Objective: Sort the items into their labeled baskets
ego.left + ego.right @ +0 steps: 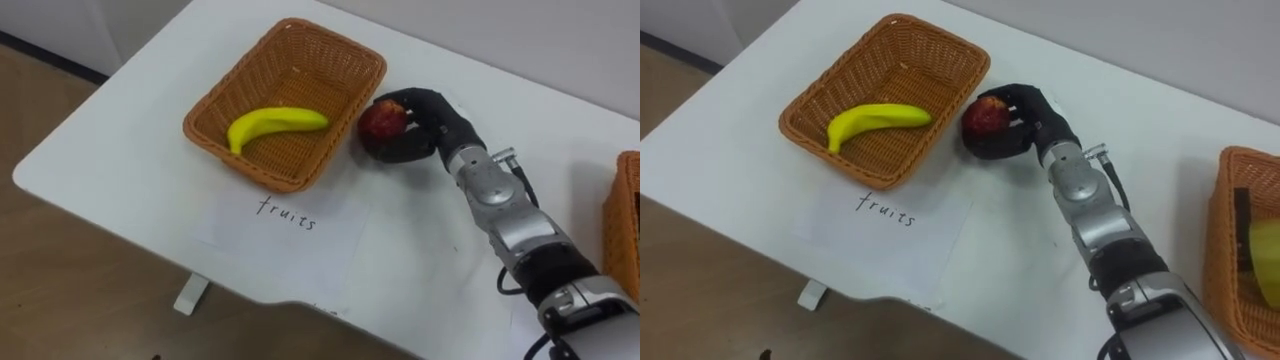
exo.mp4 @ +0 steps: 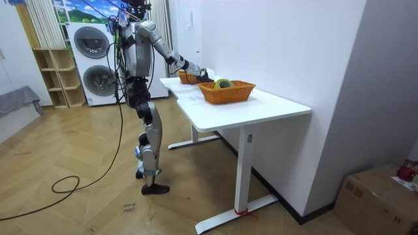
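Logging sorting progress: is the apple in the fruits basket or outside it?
Outside. The right hand is curled round the apple just beside the fruit basket, past its rim; the banana lies inside.

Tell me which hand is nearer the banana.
Right. The right hand, curled round the apple, sits just outside the right rim of the basket, across it from the banana. The left hand is nowhere near the basket.

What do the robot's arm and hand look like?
Its right hand is black with chunky fingers. The arm behind it is shiny silver metal, then black, in rounded pieces, with a thin black cable at the wrist.
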Robot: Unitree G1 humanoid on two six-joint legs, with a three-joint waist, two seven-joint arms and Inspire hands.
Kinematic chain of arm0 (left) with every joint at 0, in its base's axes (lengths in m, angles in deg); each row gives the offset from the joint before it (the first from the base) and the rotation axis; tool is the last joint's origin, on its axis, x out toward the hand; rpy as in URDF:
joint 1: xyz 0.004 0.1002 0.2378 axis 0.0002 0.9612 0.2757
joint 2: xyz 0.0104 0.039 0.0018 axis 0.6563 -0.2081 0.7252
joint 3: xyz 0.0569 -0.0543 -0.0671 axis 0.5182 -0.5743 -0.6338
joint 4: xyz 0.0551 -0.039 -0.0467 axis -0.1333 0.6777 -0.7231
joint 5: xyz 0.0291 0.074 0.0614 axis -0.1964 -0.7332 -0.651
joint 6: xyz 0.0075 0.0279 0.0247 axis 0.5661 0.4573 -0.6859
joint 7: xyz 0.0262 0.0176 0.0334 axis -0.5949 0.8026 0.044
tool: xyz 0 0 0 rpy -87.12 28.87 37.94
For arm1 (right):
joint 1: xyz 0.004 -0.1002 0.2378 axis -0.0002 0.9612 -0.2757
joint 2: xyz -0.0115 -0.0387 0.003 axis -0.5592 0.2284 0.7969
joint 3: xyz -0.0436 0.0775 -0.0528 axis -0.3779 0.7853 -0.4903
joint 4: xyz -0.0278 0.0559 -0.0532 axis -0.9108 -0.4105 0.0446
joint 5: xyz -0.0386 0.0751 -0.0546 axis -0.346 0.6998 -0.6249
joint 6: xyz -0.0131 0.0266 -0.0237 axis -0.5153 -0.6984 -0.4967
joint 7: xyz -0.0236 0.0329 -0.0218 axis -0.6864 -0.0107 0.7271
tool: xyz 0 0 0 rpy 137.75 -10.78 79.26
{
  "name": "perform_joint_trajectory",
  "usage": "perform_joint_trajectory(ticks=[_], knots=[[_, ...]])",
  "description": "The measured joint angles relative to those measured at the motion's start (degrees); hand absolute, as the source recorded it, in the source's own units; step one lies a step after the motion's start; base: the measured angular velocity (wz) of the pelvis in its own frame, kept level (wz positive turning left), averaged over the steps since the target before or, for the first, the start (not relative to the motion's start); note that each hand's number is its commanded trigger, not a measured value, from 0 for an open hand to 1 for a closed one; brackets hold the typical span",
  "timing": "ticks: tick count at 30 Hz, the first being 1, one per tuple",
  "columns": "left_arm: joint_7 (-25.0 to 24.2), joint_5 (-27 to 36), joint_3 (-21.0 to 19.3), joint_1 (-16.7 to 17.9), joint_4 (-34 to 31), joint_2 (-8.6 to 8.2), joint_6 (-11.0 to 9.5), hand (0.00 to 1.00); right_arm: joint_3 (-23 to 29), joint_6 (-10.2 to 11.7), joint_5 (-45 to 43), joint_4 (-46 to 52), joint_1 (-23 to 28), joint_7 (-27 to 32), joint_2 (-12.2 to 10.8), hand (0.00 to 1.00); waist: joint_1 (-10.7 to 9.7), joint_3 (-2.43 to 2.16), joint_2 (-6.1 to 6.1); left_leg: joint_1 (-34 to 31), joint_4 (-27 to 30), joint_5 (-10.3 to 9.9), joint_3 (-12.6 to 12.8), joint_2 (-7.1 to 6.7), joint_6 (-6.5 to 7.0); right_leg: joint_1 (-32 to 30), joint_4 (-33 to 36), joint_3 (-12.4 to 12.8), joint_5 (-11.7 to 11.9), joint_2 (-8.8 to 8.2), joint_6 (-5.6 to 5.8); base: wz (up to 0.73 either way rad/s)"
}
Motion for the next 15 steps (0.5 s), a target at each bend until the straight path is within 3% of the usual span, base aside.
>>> perform_joint_trajectory(ticks=[8, 13, 15], knots=[[-0.2, 0.0, -3.2, 0.7, -2.1, -0.16, -0.1, 0.0, 0.2, -2.7, -3.7, 5.8, 2.7, -3.1, 1.6, 1.0, -1.4, -0.24, -0.35, 0.7, -0.1, 0.0, 0.2, -0.02, 0.01, 0.8, 0.1, 0.3, 0.0, 0.02, 0.08, 0.0], [0.6, 0.0, -3.4, 1.9, -2.9, -0.31, -0.2, 0.0, 0.3, -4.7, -5.4, 8.5, 3.9, -5.2, 3.7, 1.0, -1.8, -0.29, -0.33, 2.4, -0.5, 0.0, 0.5, 0.01, 0.02, 2.0, 0.1, 0.8, 0.0, 0.08, 0.08, -0.04], [0.7, 0.0, -4.0, 2.6, -3.2, -0.26, -0.1, 0.0, 0.4, -5.6, -5.5, 11.0, 4.0, -5.3, 4.6, 1.0, -2.5, -0.51, -0.24, 2.7, -0.5, 0.0, 0.5, 0.02, 0.02, 2.3, 0.1, 0.9, 0.0, 0.08, 0.08, -0.02]])
